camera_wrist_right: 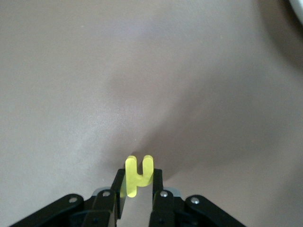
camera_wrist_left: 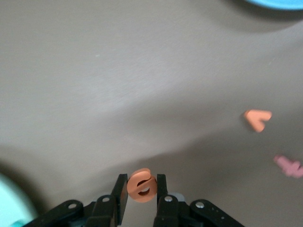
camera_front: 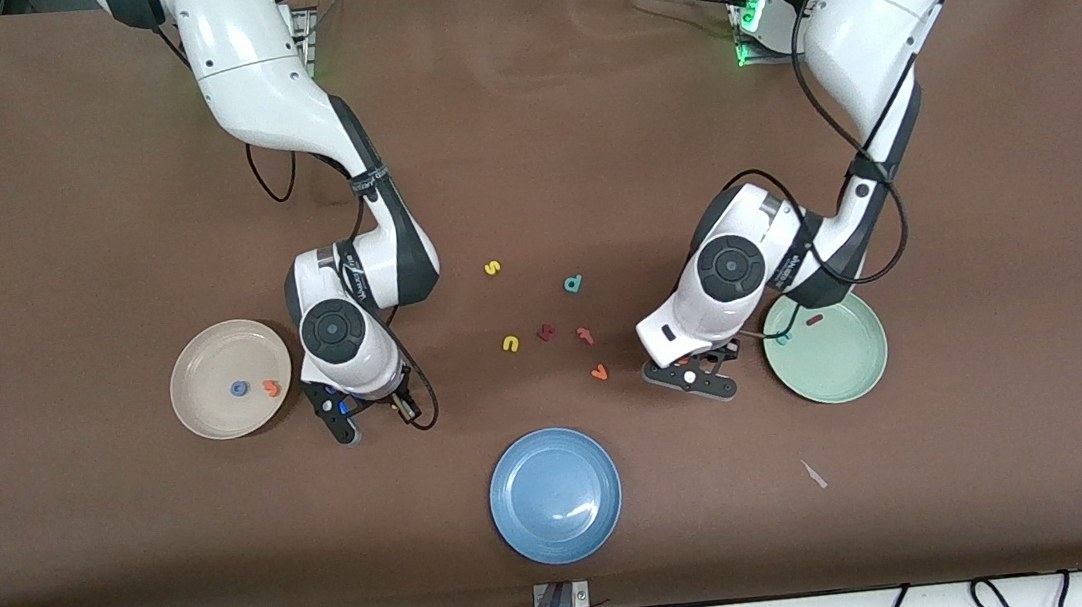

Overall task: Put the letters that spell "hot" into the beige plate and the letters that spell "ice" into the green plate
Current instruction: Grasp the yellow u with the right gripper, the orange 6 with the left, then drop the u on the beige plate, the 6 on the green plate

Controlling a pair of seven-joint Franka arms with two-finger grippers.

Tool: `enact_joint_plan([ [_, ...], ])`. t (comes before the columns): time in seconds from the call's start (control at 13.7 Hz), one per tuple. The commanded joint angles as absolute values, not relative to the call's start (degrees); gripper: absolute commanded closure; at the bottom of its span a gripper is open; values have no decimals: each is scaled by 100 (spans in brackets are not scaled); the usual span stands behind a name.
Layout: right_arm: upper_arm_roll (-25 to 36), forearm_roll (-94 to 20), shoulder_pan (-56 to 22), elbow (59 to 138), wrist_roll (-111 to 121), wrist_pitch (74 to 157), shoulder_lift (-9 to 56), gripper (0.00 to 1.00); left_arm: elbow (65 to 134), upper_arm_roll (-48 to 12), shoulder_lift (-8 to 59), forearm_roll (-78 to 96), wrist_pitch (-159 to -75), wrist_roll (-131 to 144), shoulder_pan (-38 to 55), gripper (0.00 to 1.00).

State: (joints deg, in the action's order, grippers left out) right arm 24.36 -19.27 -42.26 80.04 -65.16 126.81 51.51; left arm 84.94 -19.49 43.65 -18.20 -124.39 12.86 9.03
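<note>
Brown counter: beige plate holds blue o, orange t; green plate holds dark red i, teal c; blue plate; left end effector clamped on orange e, right end effector on yellow h

A blue plate is sitting nearest the front camera at mid-table. Farther back, spare letters are lying scattered: a yellow s, a teal d, a yellow u, a dark red letter, a pink t-shape and an orange v. A pale scrap is lying toward the left arm's end.
</note>
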Motion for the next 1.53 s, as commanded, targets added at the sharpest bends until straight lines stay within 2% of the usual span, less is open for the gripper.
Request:
enact_joint_plan([
  [0.0,2443,-1951,-4105,7954,-5365,12131,4914,100,8596,-1977,4087,-1960,-11989,373,511,88],
  [0.36,2487,-1978,-3771,7963,-3607,11226,4650,100,8727,-1978,4017,-1969,-11840,-1534,-192,88],
  [0.8,3084,-1986,-3735,8033,-1672,10258,4491,100,8955,-1951,4096,-2004,-12057,-2979,-861,88],
  [1.02,3173,-1986,-3735,8392,-1231,10397,4299,100,9500,-1934,4104,-2021,-12918,-3084,-1089,88],
  [1.46,3278,-2012,-3727,9306,-538,11099,3859,100,9633,-1934,4219,-2540,-13201,-3094,-1178,86],
])
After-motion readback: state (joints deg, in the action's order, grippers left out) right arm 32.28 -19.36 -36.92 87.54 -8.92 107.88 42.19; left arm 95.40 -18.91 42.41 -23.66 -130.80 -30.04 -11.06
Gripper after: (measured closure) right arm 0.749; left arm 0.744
